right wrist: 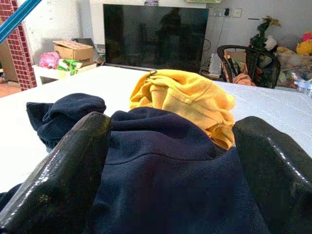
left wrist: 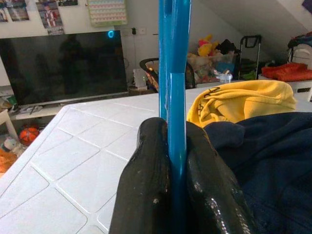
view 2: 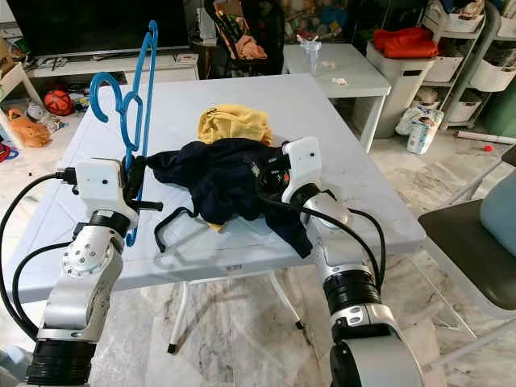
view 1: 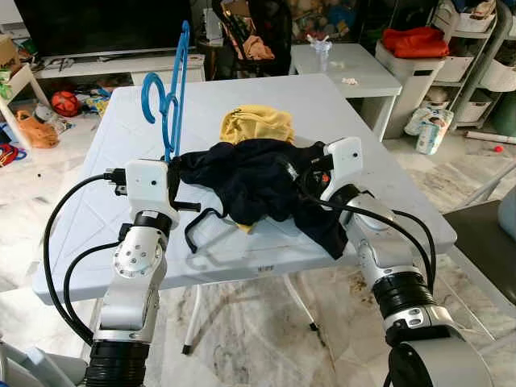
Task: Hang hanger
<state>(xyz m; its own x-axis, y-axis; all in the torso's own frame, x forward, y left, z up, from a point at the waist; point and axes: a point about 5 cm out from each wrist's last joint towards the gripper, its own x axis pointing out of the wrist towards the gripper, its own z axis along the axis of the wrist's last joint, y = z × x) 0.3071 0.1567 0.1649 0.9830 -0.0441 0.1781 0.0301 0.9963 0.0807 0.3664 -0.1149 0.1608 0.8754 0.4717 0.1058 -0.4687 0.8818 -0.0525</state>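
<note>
A blue plastic hanger (view 1: pixel 167 95) stands upright above the table's left side, hook at the left. My left gripper (left wrist: pixel 172 130) is shut on its lower bar, just left of a crumpled navy garment (view 1: pixel 250 184). That garment lies mid-table, partly over a yellow garment (view 1: pixel 258 123). My right gripper (right wrist: pixel 170 127) is open, its fingers (right wrist: pixel 66 163) spread on either side of the navy cloth's right part. In the eye views its fingertips are sunk in the cloth. A black curved piece (view 1: pixel 196 228) sticks out from under the navy garment.
The white folding table (view 1: pixel 347 121) has its front edge close to me. A smaller white table (view 1: pixel 355 68) stands behind it. A dark chair seat (view 1: pixel 484 230) is at my right. A TV, shelves and scattered clutter line the back.
</note>
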